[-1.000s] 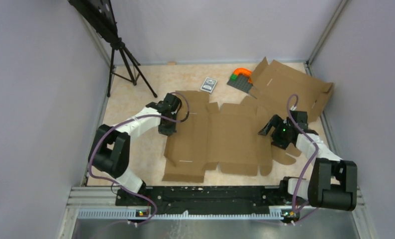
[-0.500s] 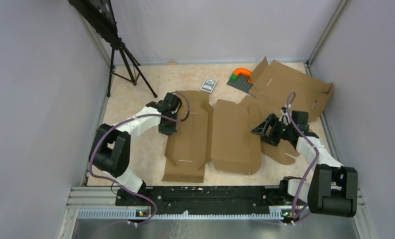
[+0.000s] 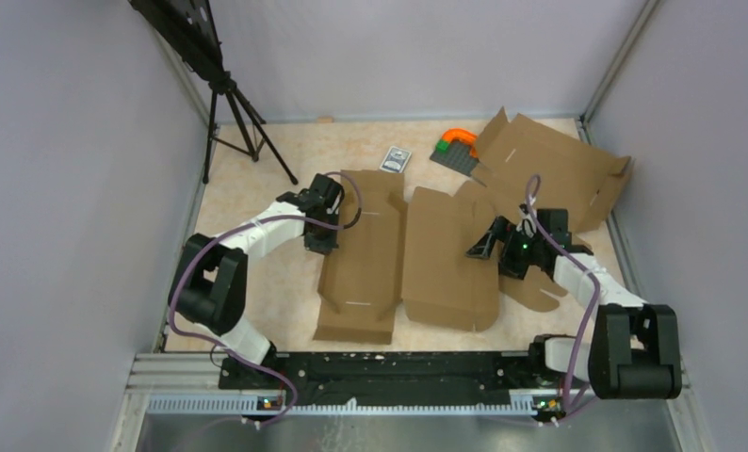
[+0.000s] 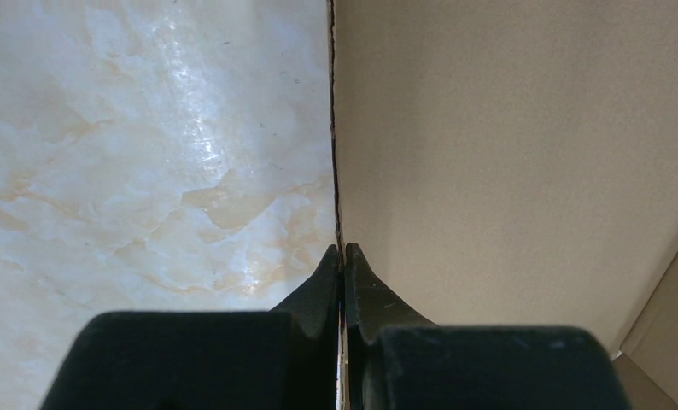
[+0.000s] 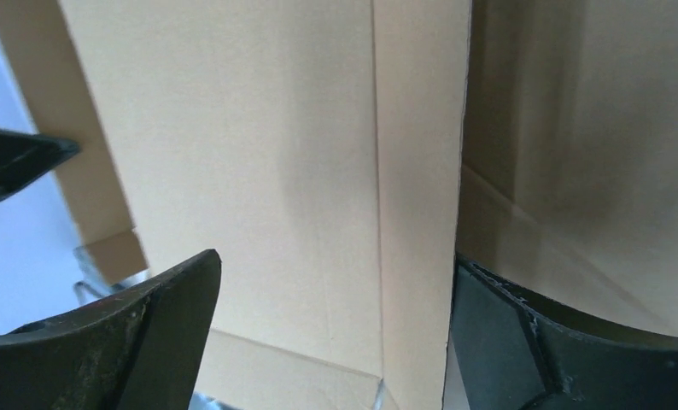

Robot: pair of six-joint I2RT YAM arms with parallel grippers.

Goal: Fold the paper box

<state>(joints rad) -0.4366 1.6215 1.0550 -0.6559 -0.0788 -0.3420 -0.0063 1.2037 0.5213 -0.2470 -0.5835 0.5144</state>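
The paper box (image 3: 365, 254) is a brown cardboard blank in the middle of the table. Its left panel lies flat, while its middle panel (image 3: 446, 264) tilts up off the surface. My left gripper (image 3: 319, 243) is shut, and its tips (image 4: 344, 249) pinch the left edge of the cardboard (image 4: 506, 154). At the right edge of the raised panel my right gripper (image 3: 483, 247) stands open. In the right wrist view the creased cardboard (image 5: 276, 154) fills the space between its spread fingers (image 5: 336, 260), and the panel's edge runs close to the right finger.
A second brown blank (image 3: 554, 169) lies spread at the back right, touching the right arm's side. A grey card pack (image 3: 397, 158) and a grey plate with an orange and green piece (image 3: 455, 146) sit at the back. A tripod (image 3: 234, 113) stands back left.
My right gripper moved left and lifted the middle panel from flat to tilted. The right flaps came up with it. The left gripper stayed shut at the left edge.
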